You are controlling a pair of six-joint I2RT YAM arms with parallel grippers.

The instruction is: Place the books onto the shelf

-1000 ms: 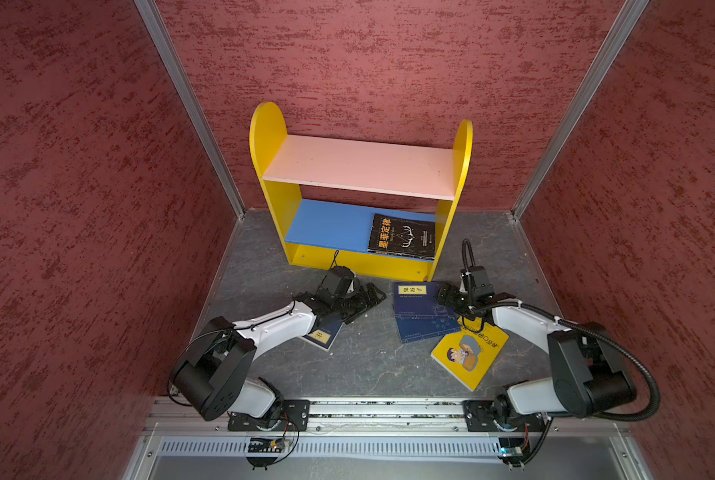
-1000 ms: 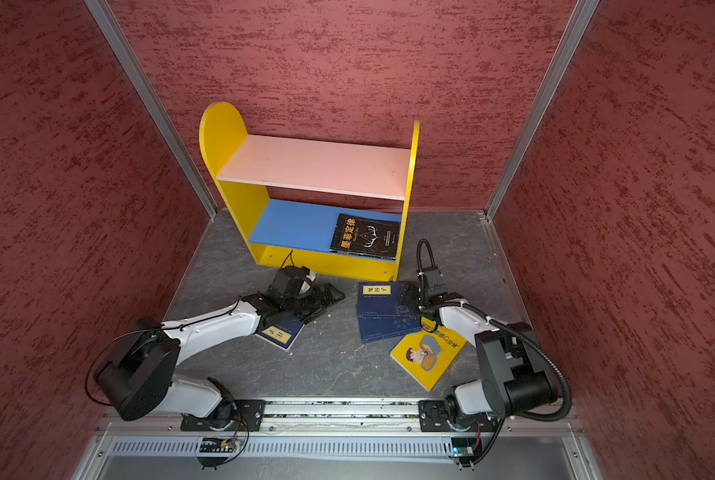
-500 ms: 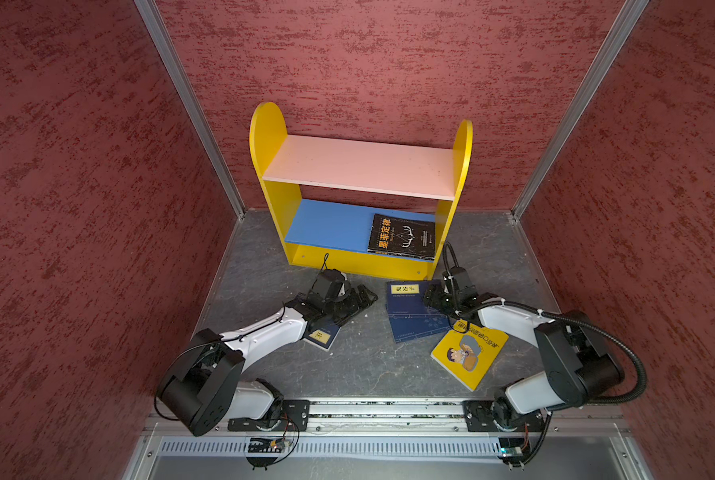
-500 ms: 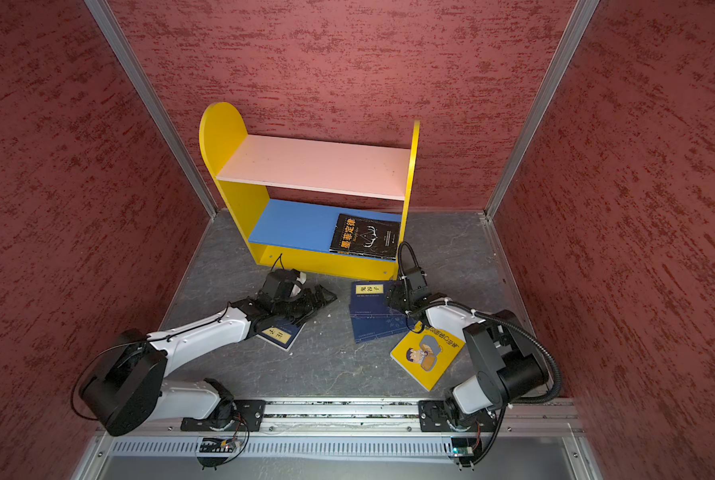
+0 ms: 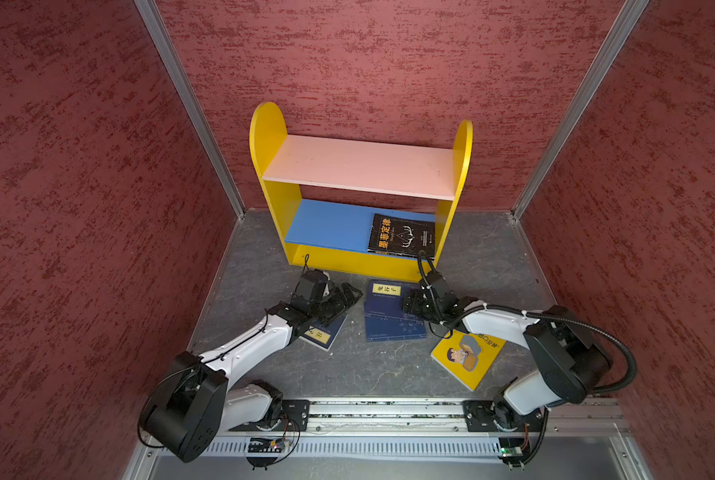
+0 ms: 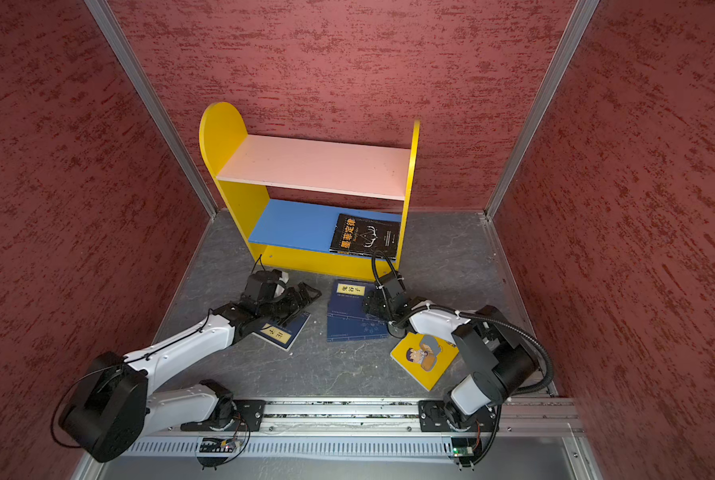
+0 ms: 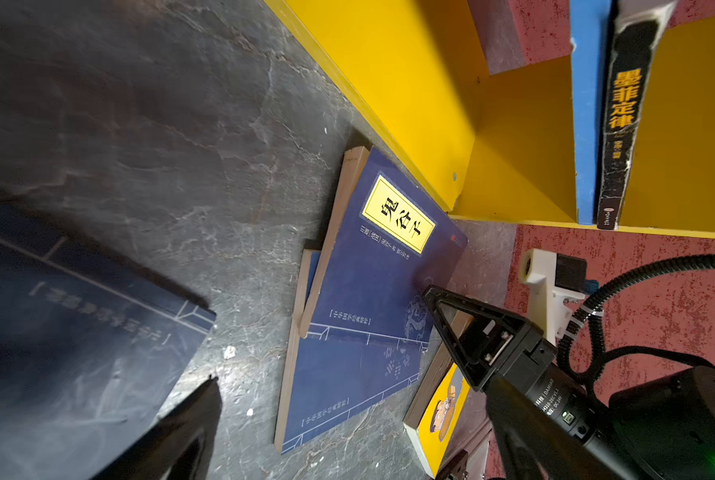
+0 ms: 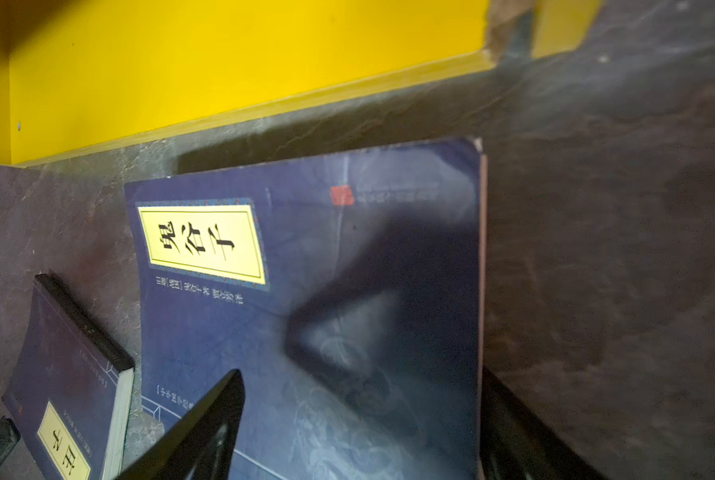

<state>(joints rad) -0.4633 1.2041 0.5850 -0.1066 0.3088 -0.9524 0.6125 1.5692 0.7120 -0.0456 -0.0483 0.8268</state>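
Note:
The shelf (image 5: 360,166) (image 6: 314,166) stands at the back wall. One of the books, the black book (image 5: 401,235) (image 6: 366,237), lies on the right of its blue lower board. On the floor an upper navy book (image 5: 384,293) (image 8: 305,249) lies askew on a lower navy book (image 5: 389,326) (image 7: 339,382). My right gripper (image 5: 407,305) (image 8: 362,372) is open, its fingers straddling the upper book's right edge. My left gripper (image 5: 345,297) hangs open over the far end of a third navy book (image 5: 322,334) (image 7: 56,332). A yellow book (image 5: 466,357) lies under my right arm.
Red walls close in three sides of the grey floor (image 5: 347,374). The shelf's yellow base (image 5: 347,266) stands just behind the stacked navy books. A metal rail (image 5: 389,409) carrying both arm bases runs along the front.
My right gripper has slid left onto the stacked navy books, and both of them have shifted left with it. My left arm has swung slightly; its gripper stays over the third navy book.

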